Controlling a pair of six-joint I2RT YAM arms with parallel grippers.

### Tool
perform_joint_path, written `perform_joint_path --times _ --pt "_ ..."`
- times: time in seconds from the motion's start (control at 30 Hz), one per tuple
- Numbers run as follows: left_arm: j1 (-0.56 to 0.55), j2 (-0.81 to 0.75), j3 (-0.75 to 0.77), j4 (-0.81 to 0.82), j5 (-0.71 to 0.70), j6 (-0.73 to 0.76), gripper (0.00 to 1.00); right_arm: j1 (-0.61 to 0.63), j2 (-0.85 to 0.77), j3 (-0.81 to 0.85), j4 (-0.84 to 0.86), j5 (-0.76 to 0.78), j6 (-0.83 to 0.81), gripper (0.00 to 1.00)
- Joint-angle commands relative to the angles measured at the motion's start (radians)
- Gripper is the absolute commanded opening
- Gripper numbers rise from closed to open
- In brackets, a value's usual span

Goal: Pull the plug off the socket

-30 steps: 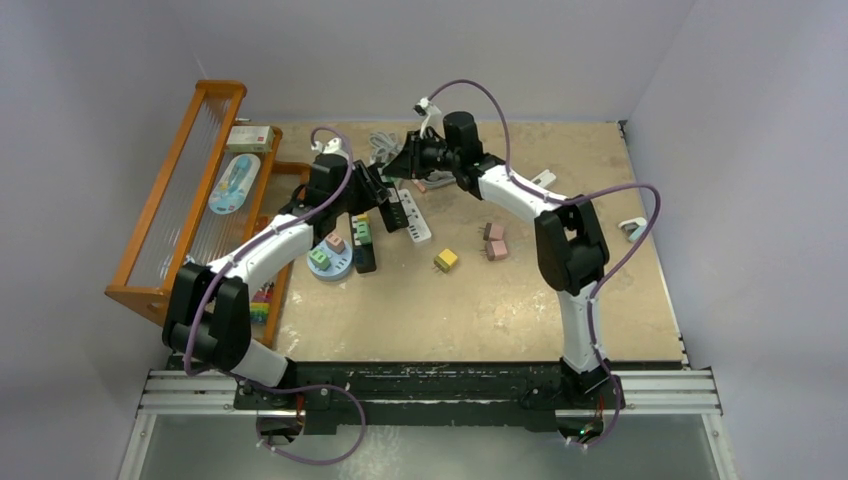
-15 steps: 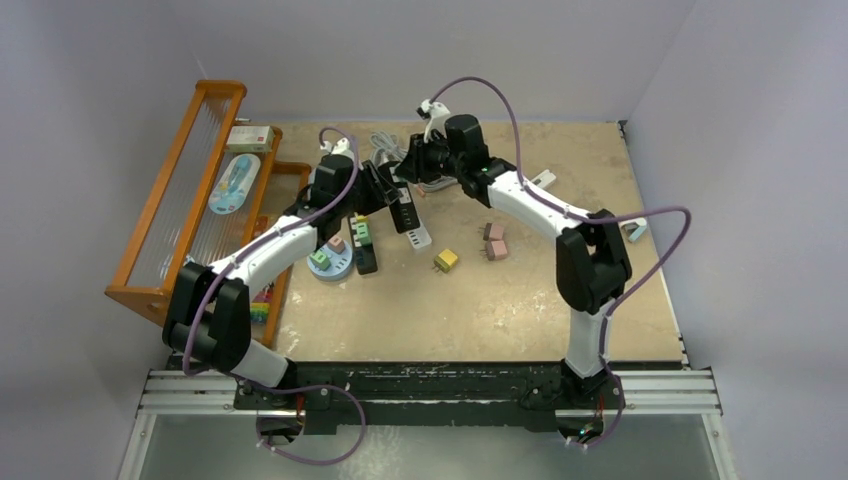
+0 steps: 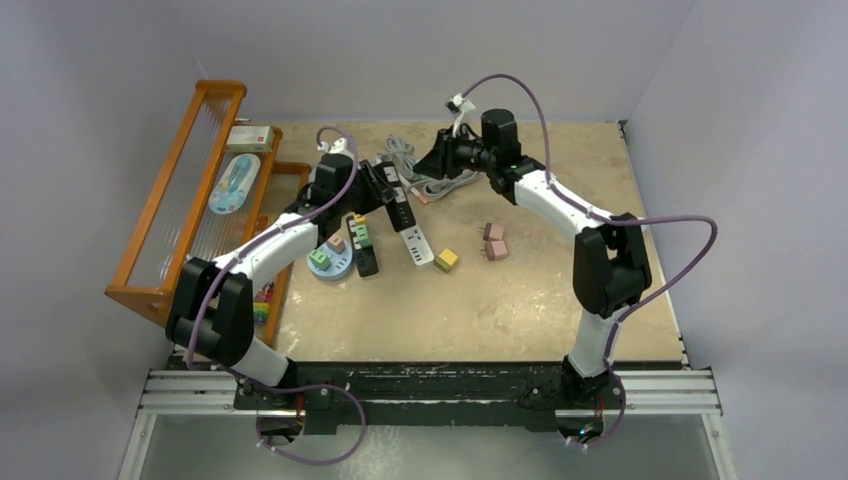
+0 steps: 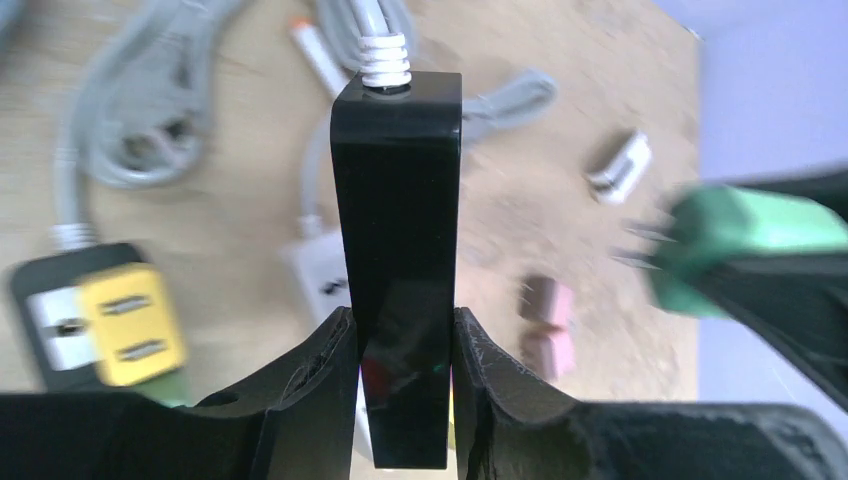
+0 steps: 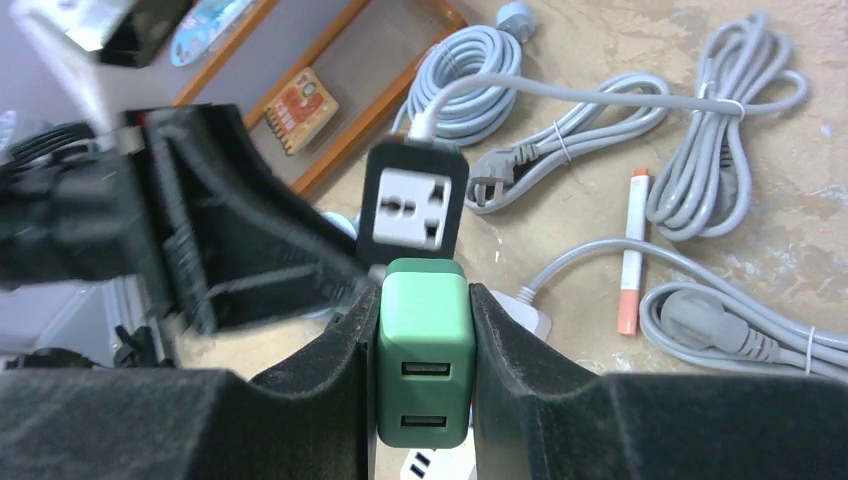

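Observation:
My left gripper (image 4: 404, 325) is shut on a black socket block (image 4: 398, 200) with a grey cord at its top end. In the top view it (image 3: 385, 195) holds the block (image 3: 397, 205) at mid-table. My right gripper (image 5: 424, 300) is shut on a green two-port USB plug (image 5: 424, 350). The socket's white face (image 5: 413, 205) lies just beyond the plug, with no plug in it. In the left wrist view the green plug (image 4: 745, 235) is blurred, its prongs bare, well to the right of the block. In the top view my right gripper (image 3: 432, 160) is apart from the left.
Coiled grey cables (image 5: 720, 130) and an orange-tipped marker (image 5: 632, 250) lie at the back. A white power strip (image 3: 417, 245), a yellow plug (image 3: 446, 260), pink plugs (image 3: 494, 240) and a blue disc (image 3: 330, 262) lie mid-table. An orange rack (image 3: 185, 200) stands left.
My right gripper has pulled back to the right with the green plug, away from the black socket block. My left gripper kept hold of the block and stayed nearly in place.

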Motion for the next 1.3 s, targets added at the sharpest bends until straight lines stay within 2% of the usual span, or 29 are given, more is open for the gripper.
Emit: perform_joint_path --times 0.0,0.3,0.47,0.67,0.93,1.27 --pt "0.047 0.017 0.026 -0.002 -0.146 0.010 0.00 -0.019 -0.085 0.009 0.070 -0.149 0.029 0.00" --pt "0.048 0.032 0.035 0.007 -0.139 0.019 0.00 -0.015 -0.146 0.028 -0.067 0.160 -0.107 0.00" --pt "0.047 0.047 0.048 0.012 -0.141 0.027 0.00 -0.018 -0.190 -0.025 -0.061 0.211 -0.100 0.00" --pt "0.046 0.083 0.088 0.005 -0.124 0.037 0.00 -0.062 -0.222 -0.145 0.050 0.076 -0.011 0.00" --pt "0.044 0.118 0.148 0.009 -0.134 0.032 0.00 -0.176 -0.290 -0.280 0.142 -0.029 0.067 0.00" --pt "0.029 0.204 0.264 0.043 -0.128 -0.008 0.00 -0.201 -0.323 -0.358 0.187 -0.028 0.099 0.00"
